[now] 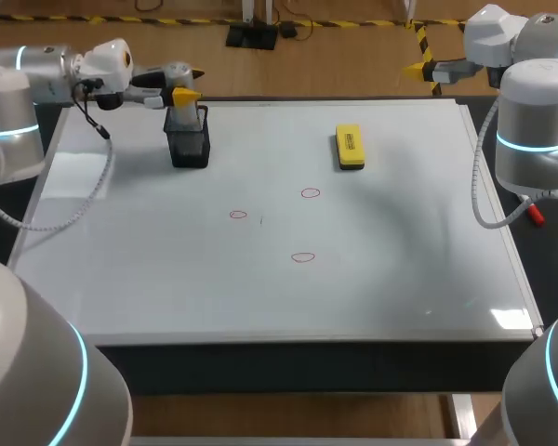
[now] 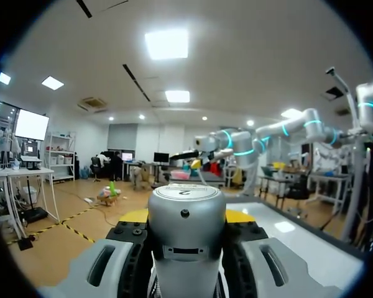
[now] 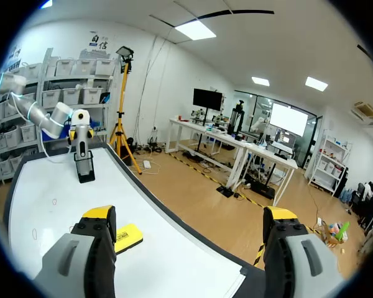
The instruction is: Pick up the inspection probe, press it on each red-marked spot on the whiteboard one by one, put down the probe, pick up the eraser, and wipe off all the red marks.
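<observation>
silver probe [image 2: 185,230] upright in the black holder [image 1: 189,144], left hand [image 1: 184,93] clenched around it

The far left of the surface [image 1: 400,269] is occupied by a black holder [image 1: 189,141], with the left end effector [image 1: 188,91], closed on the inspection probe [image 2: 186,230], just above it. A yellow eraser [image 1: 350,148] lies far right. Bare board is seen between them, around the red marks [image 1: 310,193].
</observation>
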Controlling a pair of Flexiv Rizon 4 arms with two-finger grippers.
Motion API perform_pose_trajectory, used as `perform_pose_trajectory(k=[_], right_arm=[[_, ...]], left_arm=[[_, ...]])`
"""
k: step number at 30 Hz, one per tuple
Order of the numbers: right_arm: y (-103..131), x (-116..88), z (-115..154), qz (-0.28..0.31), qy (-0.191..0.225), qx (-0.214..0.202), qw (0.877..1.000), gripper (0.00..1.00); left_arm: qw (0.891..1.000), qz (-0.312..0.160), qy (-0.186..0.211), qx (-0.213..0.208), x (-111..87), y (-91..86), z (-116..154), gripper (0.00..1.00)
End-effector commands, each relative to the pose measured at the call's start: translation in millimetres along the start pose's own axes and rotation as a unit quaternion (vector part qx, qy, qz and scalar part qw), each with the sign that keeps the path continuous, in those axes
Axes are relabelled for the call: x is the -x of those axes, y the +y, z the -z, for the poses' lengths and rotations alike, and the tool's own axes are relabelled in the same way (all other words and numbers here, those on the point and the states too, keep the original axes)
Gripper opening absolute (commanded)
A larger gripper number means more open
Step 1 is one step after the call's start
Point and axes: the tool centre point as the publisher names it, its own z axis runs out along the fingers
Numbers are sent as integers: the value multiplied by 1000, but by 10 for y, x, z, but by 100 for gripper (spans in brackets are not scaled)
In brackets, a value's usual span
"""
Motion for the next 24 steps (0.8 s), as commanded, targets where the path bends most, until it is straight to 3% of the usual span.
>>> perform_pose_trajectory(k=[1,24], right_arm=[[1,4,-2,0,1,-1,1000,100],[1,4,-2,0,1,-1,1000,100]], left_arm=[[1000,-1,-17,8,-66,-134,1,0],[999,-18,-25,15,-20,-632,-6,0]])
